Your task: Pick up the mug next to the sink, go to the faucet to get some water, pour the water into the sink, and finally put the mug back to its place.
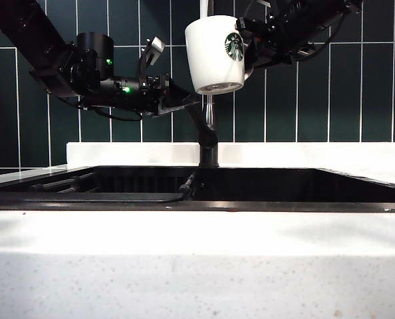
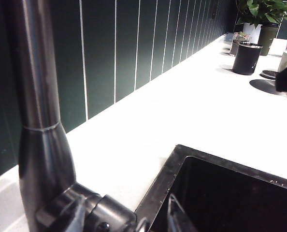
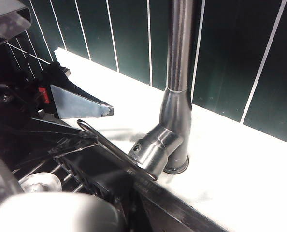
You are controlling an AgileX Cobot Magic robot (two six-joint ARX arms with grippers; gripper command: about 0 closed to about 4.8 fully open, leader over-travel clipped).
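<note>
The white mug point(image 1: 214, 53) with the green logo hangs high over the sink point(image 1: 297, 186), upright, right by the faucet point(image 1: 209, 129). My right gripper point(image 1: 252, 48) reaches in from the upper right and is shut on the mug's handle side. In the right wrist view the mug point(image 3: 51, 212) shows only as a white blur. My left gripper point(image 1: 183, 100) comes from the left and stands open, with its fingertips point(image 2: 175, 217) on either side of the free end of the faucet's lever. I cannot make out any water.
The white counter point(image 2: 192, 106) runs along the dark tiled wall point(image 2: 134, 43). At its far end stand a black cup point(image 2: 246, 58) and a potted plant point(image 2: 259, 14). A black rack sits in the left part of the sink.
</note>
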